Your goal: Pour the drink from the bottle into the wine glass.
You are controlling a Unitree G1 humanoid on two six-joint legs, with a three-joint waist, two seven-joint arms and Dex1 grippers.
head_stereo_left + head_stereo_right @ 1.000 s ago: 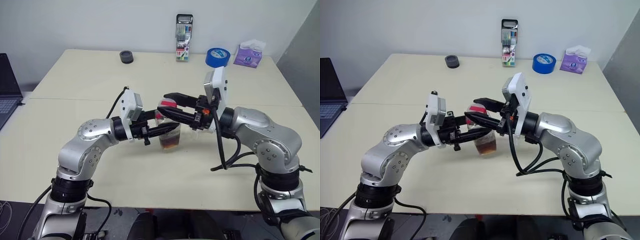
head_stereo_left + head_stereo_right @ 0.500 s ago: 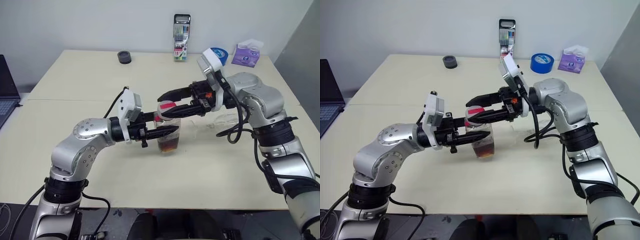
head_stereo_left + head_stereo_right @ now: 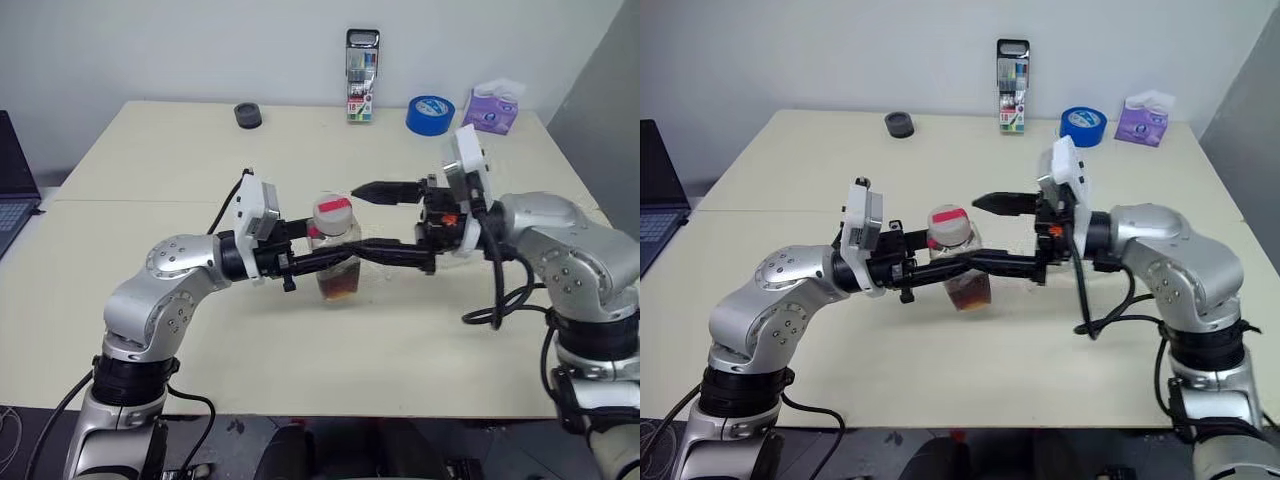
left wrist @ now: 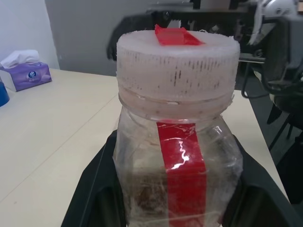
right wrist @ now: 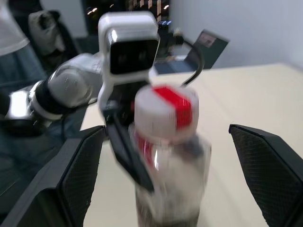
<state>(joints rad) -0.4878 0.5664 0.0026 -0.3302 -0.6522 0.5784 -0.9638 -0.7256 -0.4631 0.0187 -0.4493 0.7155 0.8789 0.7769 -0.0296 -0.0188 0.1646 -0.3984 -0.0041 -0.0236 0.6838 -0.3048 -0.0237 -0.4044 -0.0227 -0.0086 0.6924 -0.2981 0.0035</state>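
Observation:
The bottle (image 3: 334,250) stands upright on the table with its red-and-white cap (image 3: 333,212) on. A little dark drink (image 3: 339,286) lies in its bottom. My left gripper (image 3: 336,263) reaches in from the left and is shut on the bottle's body; its black fingers (image 4: 97,189) hug both sides of the bottle (image 4: 177,156). My right gripper (image 3: 366,222) comes in level from the right and is open wide, one finger behind the cap, the other low in front of the bottle, neither touching the cap (image 5: 165,111). The wine glass is hidden.
Along the table's far edge (image 3: 300,102) stand a tall marker pack (image 3: 361,62), a blue tape roll (image 3: 431,114), a purple tissue pack (image 3: 497,107) and a small black round object (image 3: 247,115). A laptop (image 3: 12,180) sits off the left side.
My right gripper, which sat round the cap, has opened wide and drawn back a little to the right. The cap stays on. The left gripper and bottle have not moved.

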